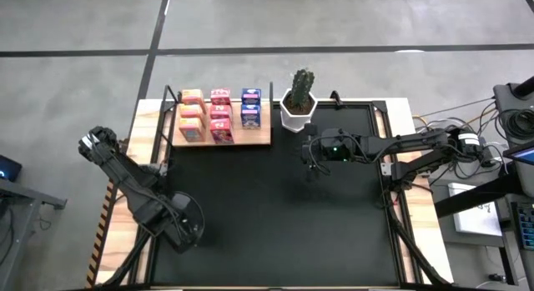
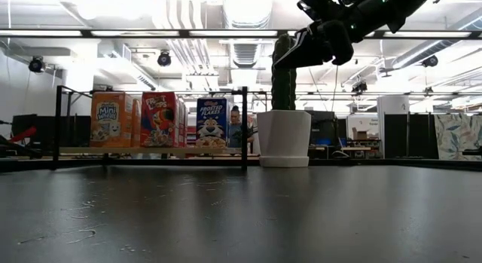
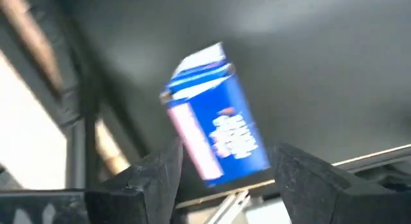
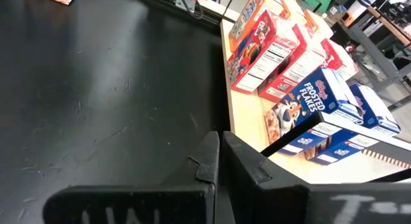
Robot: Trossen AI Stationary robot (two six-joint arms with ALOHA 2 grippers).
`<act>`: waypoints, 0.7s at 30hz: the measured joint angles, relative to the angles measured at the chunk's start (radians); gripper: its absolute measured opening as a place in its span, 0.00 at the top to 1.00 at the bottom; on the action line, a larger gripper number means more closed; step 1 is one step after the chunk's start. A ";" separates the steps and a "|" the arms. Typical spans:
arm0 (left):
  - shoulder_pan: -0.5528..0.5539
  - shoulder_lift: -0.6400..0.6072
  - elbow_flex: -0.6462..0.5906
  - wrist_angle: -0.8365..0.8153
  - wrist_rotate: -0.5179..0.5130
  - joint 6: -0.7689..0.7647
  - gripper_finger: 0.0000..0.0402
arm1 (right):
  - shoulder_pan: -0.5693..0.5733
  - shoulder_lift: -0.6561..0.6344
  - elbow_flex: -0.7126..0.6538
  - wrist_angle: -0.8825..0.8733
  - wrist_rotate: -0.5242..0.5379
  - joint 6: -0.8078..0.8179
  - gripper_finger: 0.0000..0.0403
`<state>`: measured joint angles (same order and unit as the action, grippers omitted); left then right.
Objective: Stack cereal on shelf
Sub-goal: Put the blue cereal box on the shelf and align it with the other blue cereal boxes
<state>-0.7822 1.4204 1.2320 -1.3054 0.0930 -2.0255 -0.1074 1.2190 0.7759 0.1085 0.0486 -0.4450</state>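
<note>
A black mat (image 1: 275, 208) covers the table. At its far edge the shelf (image 1: 259, 139) holds orange, pink-red and blue cereal boxes in 3 columns, beside a potted cactus (image 1: 298, 112). The right gripper (image 1: 310, 158) hangs raised near the pot, jaws pressed together on nothing. The left gripper (image 3: 225, 185), at the mat's near left corner, is open around 1 blue box (image 3: 218, 131). The box's long axis points away from the wrist, tilted. The shelf lies well apart, across the mat.
</note>
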 joint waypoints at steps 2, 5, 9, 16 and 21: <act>-0.003 0.000 0.000 0.031 -0.053 0.006 0.46 | 0.000 0.000 0.000 0.000 0.000 0.000 0.97; -0.003 0.004 0.000 0.061 -0.081 0.016 0.46 | 0.000 0.000 0.000 0.000 0.000 0.000 0.97; -0.005 0.031 0.000 0.031 -0.032 0.016 0.46 | 0.000 0.000 0.000 0.000 0.000 0.000 0.97; -0.008 0.061 0.000 0.016 -0.012 0.024 0.46 | 0.000 0.000 0.000 -0.001 0.000 0.007 0.97; -0.011 0.061 -0.001 0.019 -0.020 0.027 0.46 | 0.000 0.000 0.000 -0.002 0.000 0.007 0.97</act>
<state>-0.7936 1.4815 1.2306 -1.2866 0.0731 -1.9988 -0.1074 1.2190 0.7757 0.1062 0.0486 -0.4377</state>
